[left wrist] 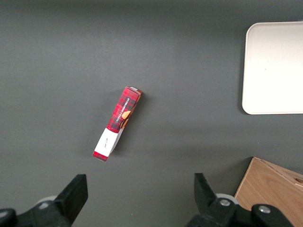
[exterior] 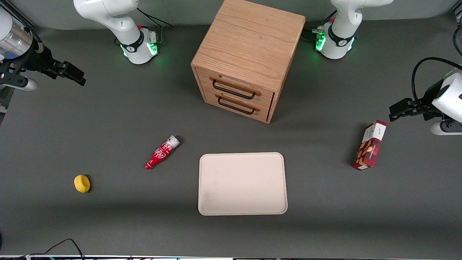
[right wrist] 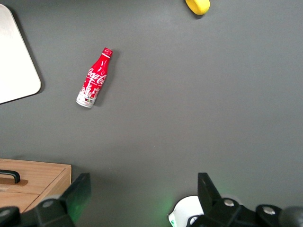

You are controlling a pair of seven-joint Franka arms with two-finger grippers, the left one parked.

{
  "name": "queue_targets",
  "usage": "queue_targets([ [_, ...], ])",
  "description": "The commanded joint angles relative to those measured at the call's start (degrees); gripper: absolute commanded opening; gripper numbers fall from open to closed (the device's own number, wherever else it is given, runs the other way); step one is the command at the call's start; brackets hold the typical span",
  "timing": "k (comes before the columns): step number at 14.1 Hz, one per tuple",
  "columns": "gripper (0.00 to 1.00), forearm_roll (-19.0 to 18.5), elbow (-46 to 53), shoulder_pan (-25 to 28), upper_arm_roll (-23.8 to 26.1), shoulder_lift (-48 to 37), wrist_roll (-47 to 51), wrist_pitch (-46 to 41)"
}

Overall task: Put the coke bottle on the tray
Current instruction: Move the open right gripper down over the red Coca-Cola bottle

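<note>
the one coke bottle (exterior: 162, 152) is small, slim and red with a white "coca-cola" script, a narrow red neck and a silver-grey end; it lies on its side on the dark grey table (exterior: 108, 119), well apart from the hand (exterior: 68, 74), which hangs high with its fingers spread apart and holding nothing. beside the bottle lies one pale beige tray (exterior: 242, 183), bare, while one yellow lump (exterior: 82, 183) sits nearer the front camera than the hand.

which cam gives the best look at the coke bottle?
Right wrist view: the small slim red coke bottle lies on its side, script logo legible, nothing covering it. The front view shows it whole but smaller, beside the pale beige tray. The left wrist view misses it. The end effector hangs open, far off.
</note>
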Motion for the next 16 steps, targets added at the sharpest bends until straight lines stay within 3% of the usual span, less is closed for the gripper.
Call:
queue_targets([
  [1,1.00,1.1,2.0,0.4,-0.8,0.7,0.0,-1.8],
  [7,1.00,1.2,1.8,0.6,-0.5,1.3,-0.4,-1.8],
  [10,1.00,4.4,3.2,0.9,0.1,2.7,1.9,-1.7],
  [14,1.00,9.3,11.4,1.3,4.0,12.8,19.9,-0.7],
  [16,1.00,10.0,11.6,1.3,7.3,17.3,30.7,3.8],
])
